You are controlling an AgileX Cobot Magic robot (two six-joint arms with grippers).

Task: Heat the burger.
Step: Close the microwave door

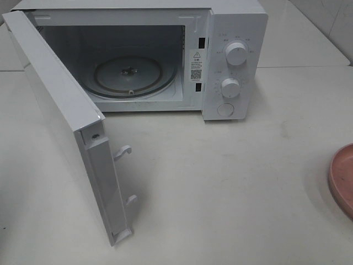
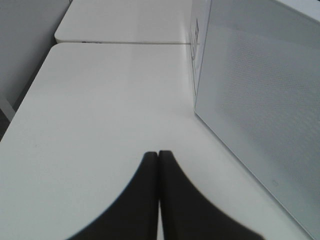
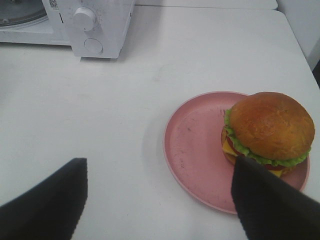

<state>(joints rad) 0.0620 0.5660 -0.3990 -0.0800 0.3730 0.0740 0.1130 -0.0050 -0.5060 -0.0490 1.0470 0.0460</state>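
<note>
The burger point(image 3: 270, 132), with its golden-brown bun, green lettuce and yellow cheese, sits on a pink plate point(image 3: 195, 150) in the right wrist view. My right gripper point(image 3: 159, 200) is open and empty, its fingers spread wide just short of the plate. In the exterior high view only the plate's edge point(image 1: 342, 176) shows at the far right, and the burger is out of view. The white microwave point(image 1: 231, 55) stands at the back with its door point(image 1: 66, 121) swung wide open and its glass turntable point(image 1: 128, 74) bare. My left gripper point(image 2: 158, 156) is shut and empty beside the door point(image 2: 260, 110).
The white table point(image 1: 220, 193) carries the microwave and the plate. The open door juts forward on the left, with two latch hooks point(image 1: 124, 152) on its edge. The microwave has two knobs point(image 1: 236, 53) and a button on its right panel. A seam between tables runs behind.
</note>
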